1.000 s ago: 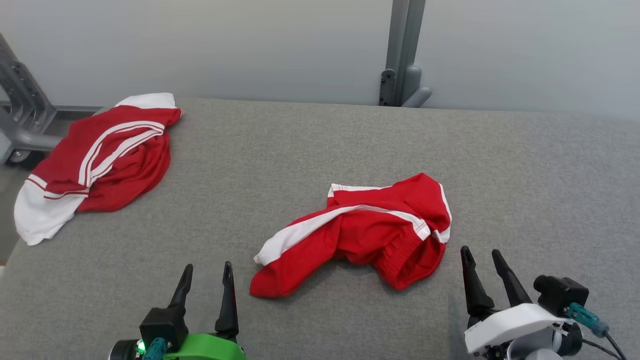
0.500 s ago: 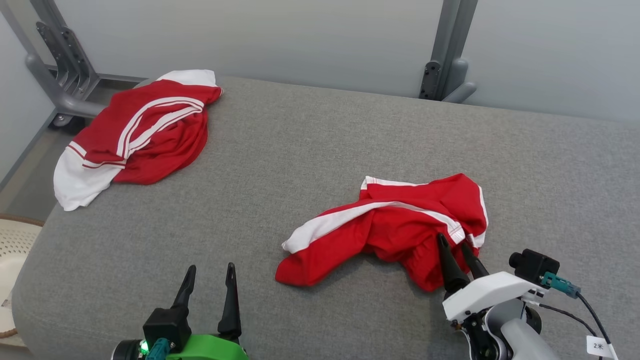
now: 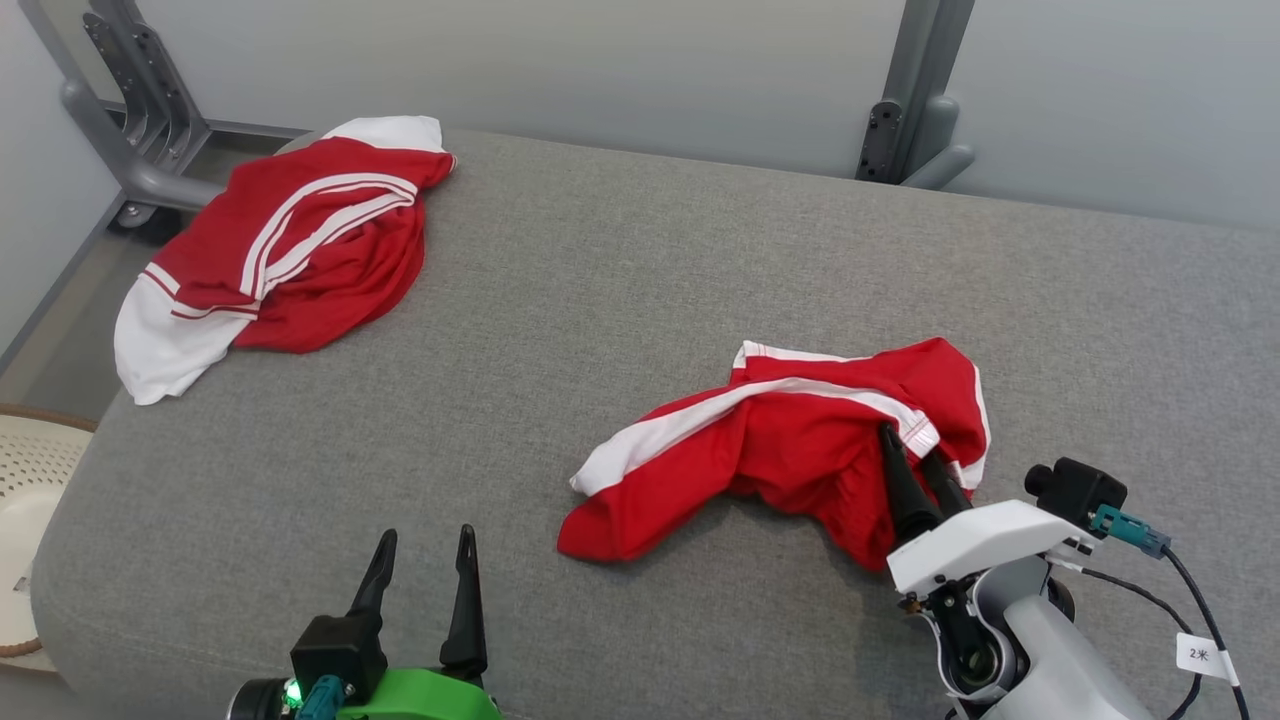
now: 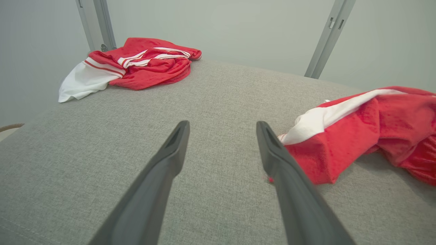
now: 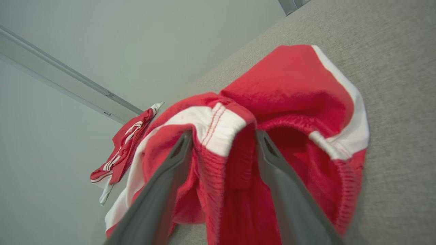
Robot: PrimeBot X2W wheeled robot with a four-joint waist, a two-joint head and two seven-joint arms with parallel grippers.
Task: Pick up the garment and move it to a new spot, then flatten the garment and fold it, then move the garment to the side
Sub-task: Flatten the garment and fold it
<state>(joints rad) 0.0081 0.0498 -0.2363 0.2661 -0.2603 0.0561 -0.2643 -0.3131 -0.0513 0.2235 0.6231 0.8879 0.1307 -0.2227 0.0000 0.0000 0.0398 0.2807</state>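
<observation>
The red garment with white stripes (image 3: pixel 790 465) lies crumpled on the grey cloth-covered desk (image 3: pixel 600 280), right of centre and close to the near edge. The right hand (image 3: pixel 905 445) has reached into its right part: in the right wrist view the two dark fingers (image 5: pixel 163 190) stand spread, one on each side of a raised fold of the elastic waistband, the white and red cloth between them and not squeezed flat. The left hand (image 3: pixel 427 533) hovers low at the near left of the desk, its fingers spread with nothing between them, the garment's nearest corner just beside its right finger in the left wrist view. A second red and white garment (image 3: pixel 290 250) lies bunched at the far left corner, well apart from the first
</observation>
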